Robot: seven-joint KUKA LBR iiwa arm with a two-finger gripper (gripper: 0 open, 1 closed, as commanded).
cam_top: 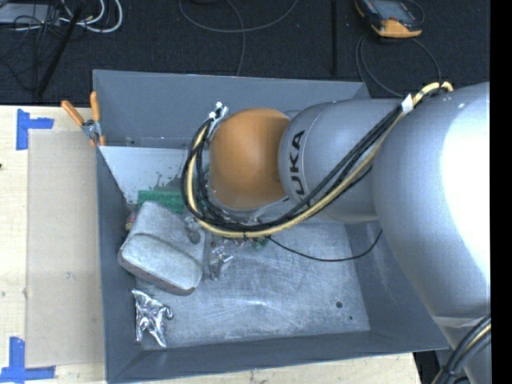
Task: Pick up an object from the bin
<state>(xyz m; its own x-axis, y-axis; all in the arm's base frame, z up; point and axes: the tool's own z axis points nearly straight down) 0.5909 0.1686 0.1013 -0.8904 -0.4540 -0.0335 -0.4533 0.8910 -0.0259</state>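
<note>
Nearest to the lens, the big silver arm [416, 206] is seen reaching into the grey bin [304, 302] from the right, and much of the bin's right side is hidden by its bulk. An orange cover [244, 158] is carried at the wrist. Yellow and black cables [344, 182] are looped around it, presumably left slack so that the wrist can be turned freely.

Below the cover, the gripper [216, 258] is pointed straight down at the bin floor, left of centre, a pose suited to a grasp from above. Whether it is released or clenched cannot be told, since it is largely masked by the cover and cables. Nothing can be made out in its grasp.

Just beside the gripper, on its left, a flat grey pad [160, 256] with rounded corners is found lying close to the left wall. Whether the two are touching cannot be told. As the nearest thing, the pad is judged the likeliest to be taken, and its right edge is the part best offered to the gripper.

Behind the pad, a green piece [160, 198] is partly covered, tucked toward the back left corner. A crumpled scrap of silver foil [150, 317] is set apart in the near left corner, away from the gripper.
</note>
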